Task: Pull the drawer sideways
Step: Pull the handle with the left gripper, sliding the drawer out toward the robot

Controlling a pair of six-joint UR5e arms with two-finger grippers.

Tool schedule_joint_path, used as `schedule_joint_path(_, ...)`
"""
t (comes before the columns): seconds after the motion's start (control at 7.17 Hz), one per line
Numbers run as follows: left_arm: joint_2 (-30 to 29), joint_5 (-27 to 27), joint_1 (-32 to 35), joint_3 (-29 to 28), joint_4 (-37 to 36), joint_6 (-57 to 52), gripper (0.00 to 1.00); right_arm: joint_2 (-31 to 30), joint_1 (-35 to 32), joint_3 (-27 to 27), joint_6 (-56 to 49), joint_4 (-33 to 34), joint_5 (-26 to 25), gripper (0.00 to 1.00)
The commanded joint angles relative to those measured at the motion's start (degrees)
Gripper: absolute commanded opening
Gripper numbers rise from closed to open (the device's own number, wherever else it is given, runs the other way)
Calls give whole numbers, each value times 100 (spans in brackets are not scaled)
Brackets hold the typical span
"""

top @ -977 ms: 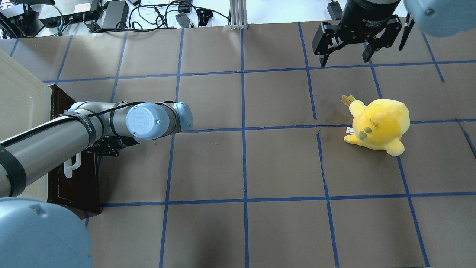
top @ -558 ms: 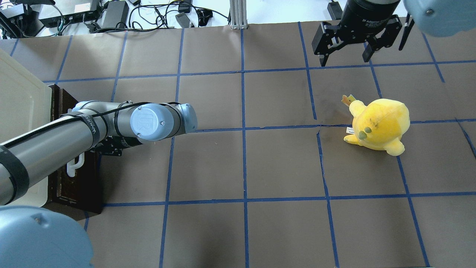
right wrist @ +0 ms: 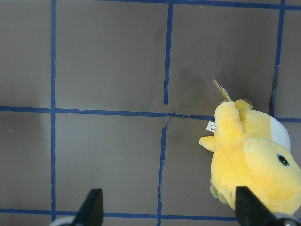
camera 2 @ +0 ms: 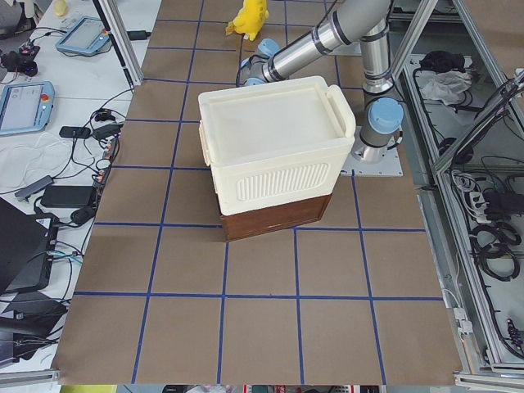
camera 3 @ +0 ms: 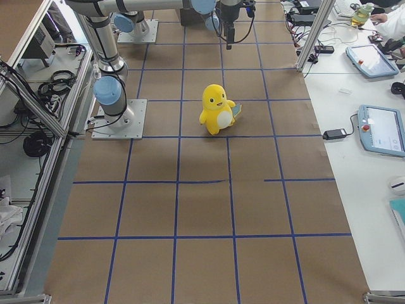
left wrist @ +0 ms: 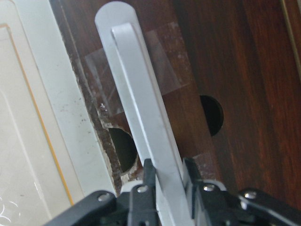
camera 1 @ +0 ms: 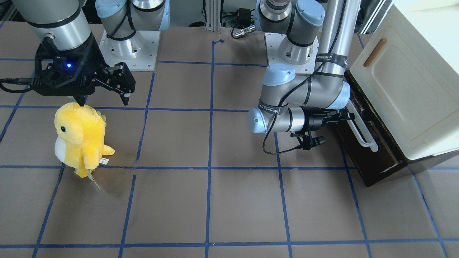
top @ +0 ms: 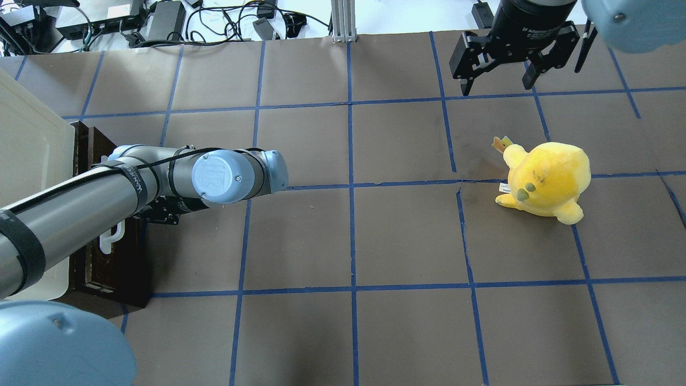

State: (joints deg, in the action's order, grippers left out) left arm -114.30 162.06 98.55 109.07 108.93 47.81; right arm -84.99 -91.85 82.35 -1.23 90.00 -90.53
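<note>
- brown paper marked with a blue tape grid covers the worktop (camera 1: 215,200); cables and power bricks lie beyond its far edge in the overhead view.
- at the end of the worktop on the robot's left stands a cream-white cabinet (camera 1: 401,89) with a small wooden handle (camera 1: 374,52) on its door.
- the drawer (camera 1: 373,161) sits at the bottom of that cabinet, under the cream door. its dark brown wooden front juts a little past the door's face towards the middle of the worktop.
- a long white bar handle (camera 1: 362,134) runs along the drawer front.
- the left arm reaches sideways, low over the worktop, and the left claw (left wrist: 164,174) is closed narrow on the white bar, one finger on each side and both touching it.
- the left wrist view shows clear tape and two round holes in the dark wood behind the bar.
- the right claw (top: 497,88) hangs above the worktop on the robot's right, spread wide and holding nothing.
- a yellow plush toy (camera 1: 80,138) with a white belly stands upright just beside the right claw and lower, well apart from the drawer.
</note>
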Motion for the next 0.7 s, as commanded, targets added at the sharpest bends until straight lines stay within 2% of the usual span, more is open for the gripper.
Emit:
schedule_joint_path(0.0,-13,1,146,-26,14,0,8,0,0,0,0,0,0,100)
schedule_joint_path(0.56,-4,-7,261,-44,23,-44,8,0,0,0,-9,0,0,100)
